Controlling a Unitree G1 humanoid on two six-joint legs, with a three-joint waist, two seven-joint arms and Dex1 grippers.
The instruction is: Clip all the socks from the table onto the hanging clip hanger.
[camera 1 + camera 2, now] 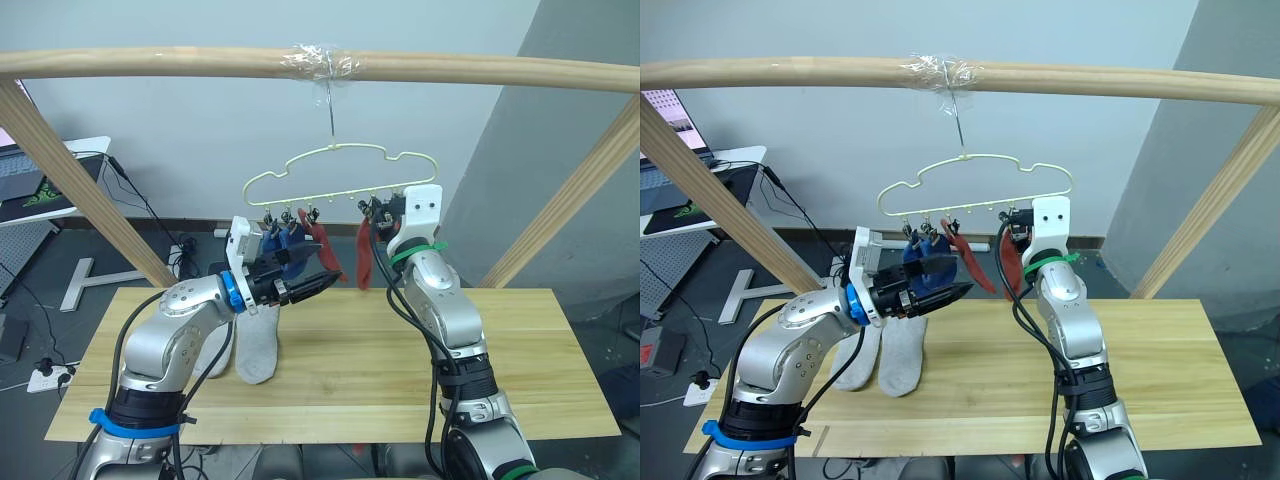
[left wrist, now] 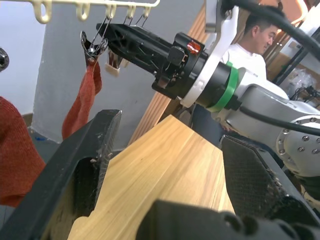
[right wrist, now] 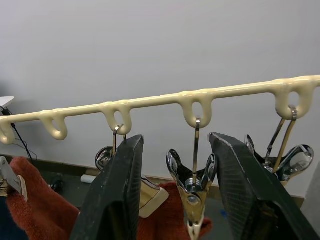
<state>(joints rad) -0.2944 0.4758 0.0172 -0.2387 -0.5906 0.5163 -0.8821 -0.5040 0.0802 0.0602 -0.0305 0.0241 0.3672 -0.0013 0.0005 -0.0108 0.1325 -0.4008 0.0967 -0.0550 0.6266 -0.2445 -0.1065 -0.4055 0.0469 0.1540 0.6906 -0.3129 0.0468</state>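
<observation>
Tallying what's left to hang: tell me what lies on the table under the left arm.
Two light grey socks lie side by side on the table, toes toward the robot. The left gripper, open and empty, and its forearm cover their upper ends.

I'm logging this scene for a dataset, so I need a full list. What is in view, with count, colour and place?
Grey socks: two, light grey, lying side by side on the table's left part.
Red socks: two, rust red, hanging from clips on the hanger.
Blue socks: dark blue, clipped on the hanger's left part; count unclear behind the left claw.
Clip hanger: one, pale yellow, hooked on the bar.
Wooden bar: one, light wood, across the top.
Table: one, pale planks.
White desk: one, far left, laptop on it.
Person: one, white top, to the right of the table.
Left claw: black, open, empty, beside the blue socks.
Right claw: black, open around a metal clip.
</observation>
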